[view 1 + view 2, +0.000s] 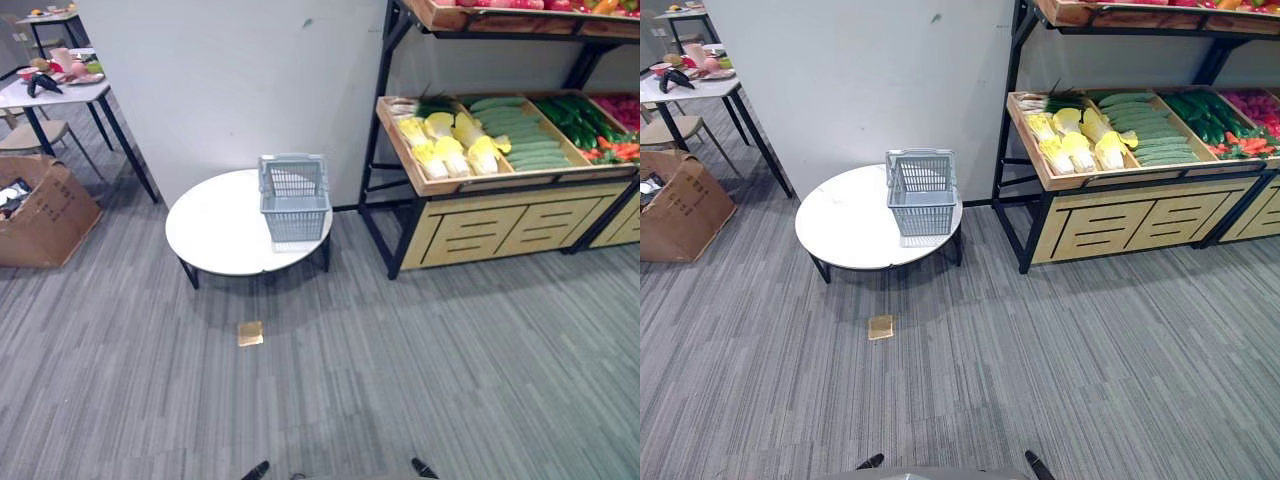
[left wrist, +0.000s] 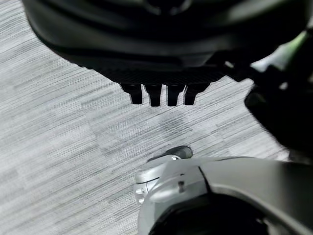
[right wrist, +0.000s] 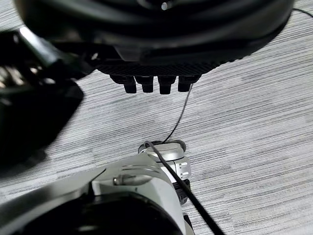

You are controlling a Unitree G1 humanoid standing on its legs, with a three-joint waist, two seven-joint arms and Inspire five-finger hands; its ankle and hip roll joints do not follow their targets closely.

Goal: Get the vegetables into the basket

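Nothing picked yet: basket waits on the round counter

My left hand (image 2: 156,73) hangs at my side over the carpet, its fingers (image 2: 154,94) straight and released, holding nothing. My right hand (image 3: 151,68) hangs the same way, fingers (image 3: 146,84) relaxed and empty. I judge both are parked low because I stand well apart from everything I need.

The grey basket (image 1: 294,200) is my landmark. It sits upright on the white round counter (image 1: 215,235), toward the edge nearest the produce shelf (image 1: 400,210), handles folded down so its mouth lies open from above. That placement looks chosen so a short carry from shelf to basket is enough.

Beyond the basket, on the shelf's tilted tray, lie the vegetables: yellow-white cabbages (image 1: 450,145) nearest the basket, then pale green cucumbers (image 1: 515,130), then darker green ones (image 1: 570,120) and red peppers (image 1: 622,150) farthest off. The tray tilts toward me, which should make reaching in easier.

A small tan scrap (image 1: 250,333) lies on the floor on my side of the basket; I should step round it.
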